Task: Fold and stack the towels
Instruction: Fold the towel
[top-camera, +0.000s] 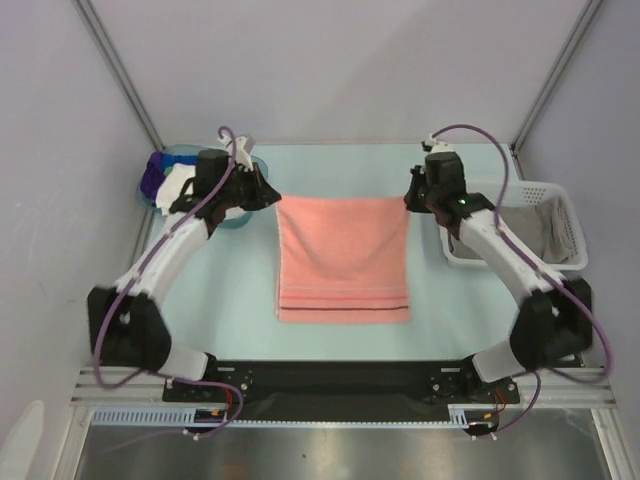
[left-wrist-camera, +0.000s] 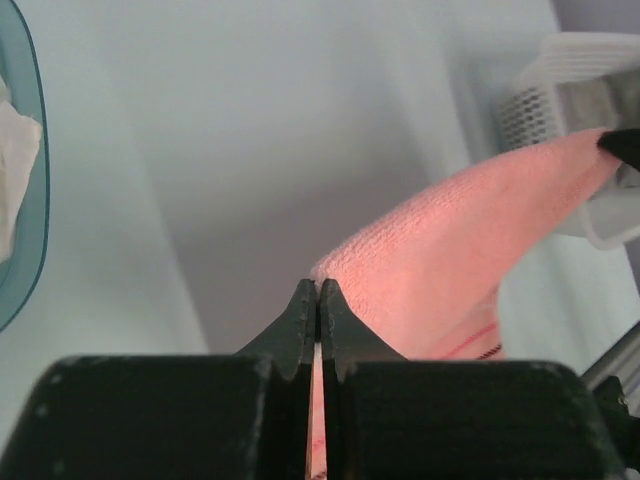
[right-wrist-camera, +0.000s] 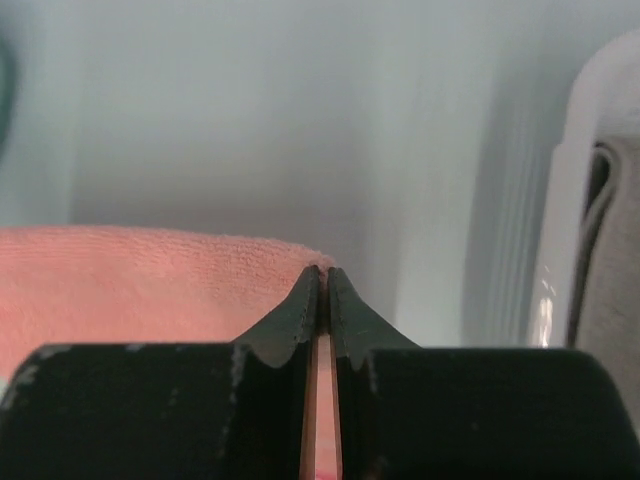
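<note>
Left gripper (left-wrist-camera: 317, 290): jaws pressed together on the far left corner of the salmon pink towel (top-camera: 343, 255). Pink cloth shows in the thin gap between the two fingertips.

Right gripper (right-wrist-camera: 322, 275): jaws likewise pinched on the far right corner of the same towel, with a sliver of pink cloth visible between the fingers.

Towel: its far edge runs taut between the two grippers. In the left wrist view that edge sits above the table surface. From there the cloth spreads toward the arm bases, and the near part lies on the pale table (top-camera: 230, 300), roughly midway between the arms. Darker stripes run across it close to the near hem. It is open as a single rectangle with no fold visible.

Surroundings: a translucent blue tub (top-camera: 187, 151) stands at the far left, just behind the left gripper. It holds a purple towel (top-camera: 152, 175) and a white towel (top-camera: 178, 185), both bunched. A white mesh basket (top-camera: 565, 200) stands at the right, beside the right arm, with a grey towel (top-camera: 545, 235) lying inside it.
</note>
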